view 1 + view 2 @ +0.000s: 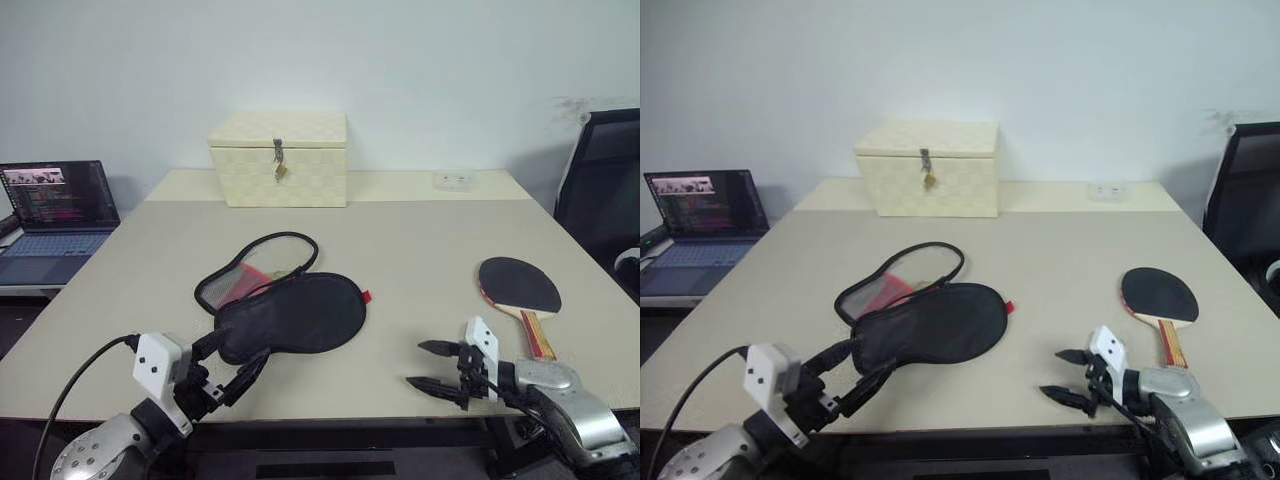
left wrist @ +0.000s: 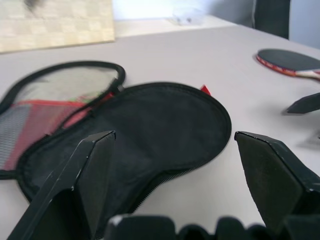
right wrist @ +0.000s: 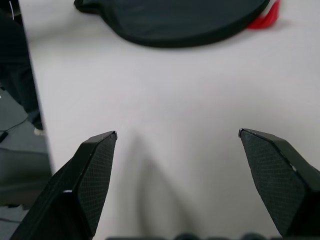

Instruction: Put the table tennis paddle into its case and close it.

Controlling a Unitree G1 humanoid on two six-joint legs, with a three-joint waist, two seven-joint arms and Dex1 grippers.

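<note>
Case unzipped on the surface, paddle lying well apart, left pincer and right pincer both spread, empty.

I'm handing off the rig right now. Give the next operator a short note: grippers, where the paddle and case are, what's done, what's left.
Left gripper: open, empty, at the near end of the case.
Right gripper: open, empty, over bare table, near the paddle's handle.
Case: unzipped, lying open mid-table.
Paddle: flat on the table to the right, apart from the case.
Done: nothing visible yet.
Left: pick up paddle, slide it in, zip shut.
</note>
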